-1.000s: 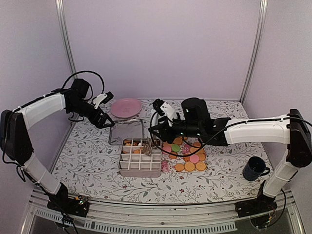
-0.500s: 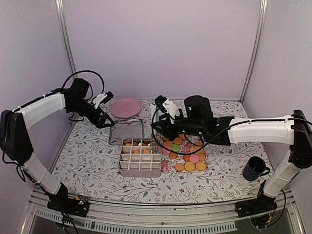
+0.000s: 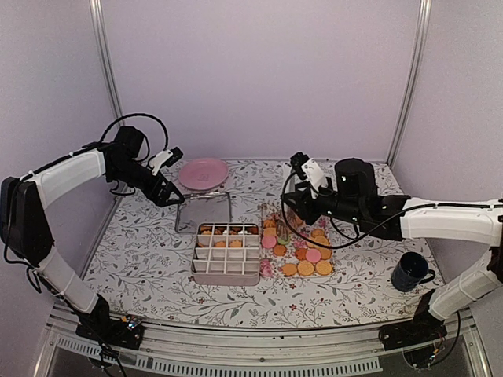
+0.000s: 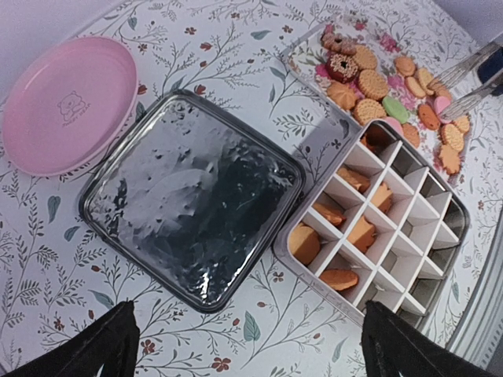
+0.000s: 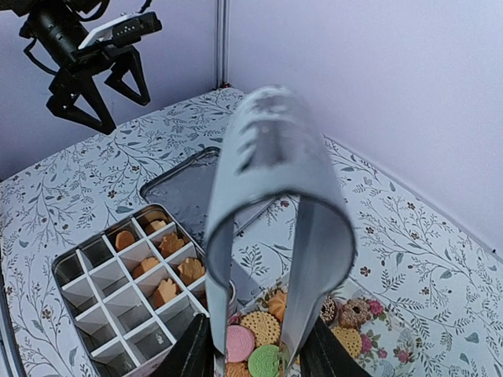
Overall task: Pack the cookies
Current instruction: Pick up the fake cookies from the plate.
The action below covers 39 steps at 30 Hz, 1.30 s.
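Nearest the arm bases on the tabletop point(image 3: 134, 267) sits the divided box point(image 3: 226, 255); only its two far rows hold cookies point(image 4: 361, 233), a handful of golden ones, and the two near rows look bare. Just to the right of the box, touching or nearly so, a flowered tray point(image 5: 389, 334) carries the bulk of them: golden, pink, one green and a few dark, lying loose and overlapping. A dark mug point(image 3: 410, 272) stands well apart at the right edge.

A little further back, the right tool point(image 3: 302, 208) is part closed on a pair of metal tongs point(image 5: 275, 149); their tips hang over the tray's left-middle part, near the green cookie, and I cannot make out a cookie between them.

Behind the box its shiny lid point(image 4: 192, 200) lies flat on the tabletop, off the box; beyond it the left tool point(image 3: 161, 184) hovers with its jaws spread wide, holding nothing, near a pink plate point(image 3: 203, 173) at the back.

My reading is that the packing is well under halfway: most cookies are on the tray and many compartments are unfilled; a fresh pick from the tray looks like the step in hand, and the lid is not yet on.
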Each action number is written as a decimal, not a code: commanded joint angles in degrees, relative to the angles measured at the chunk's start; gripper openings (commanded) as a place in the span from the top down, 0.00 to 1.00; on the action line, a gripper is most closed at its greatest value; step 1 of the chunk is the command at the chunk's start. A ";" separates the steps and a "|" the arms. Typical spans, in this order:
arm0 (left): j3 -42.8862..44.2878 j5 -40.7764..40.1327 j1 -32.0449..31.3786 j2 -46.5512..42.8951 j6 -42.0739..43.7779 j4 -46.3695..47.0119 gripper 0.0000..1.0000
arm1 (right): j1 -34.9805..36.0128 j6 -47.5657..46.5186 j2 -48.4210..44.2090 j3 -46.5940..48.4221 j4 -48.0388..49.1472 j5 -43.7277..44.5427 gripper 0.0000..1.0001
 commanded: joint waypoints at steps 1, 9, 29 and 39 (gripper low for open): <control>1.43 1.03 0.60 0.31 -0.10 -0.54 0.01 | -1.23 1.56 -3.31 -2.87 1.58 3.13 0.63; 1.71 0.98 0.58 0.49 -0.03 -0.77 0.01 | -4.86 3.31 -6.81 -8.69 3.00 2.79 0.62; 1.59 0.21 0.60 0.09 0.53 -1.33 0.01 | -3.66 9.42 5.71 -3.51 13.47 -5.67 0.63; 1.81 0.79 0.54 0.44 0.26 -1.33 0.01 | 1.14 7.45 6.79 -4.50 14.37 4.70 0.62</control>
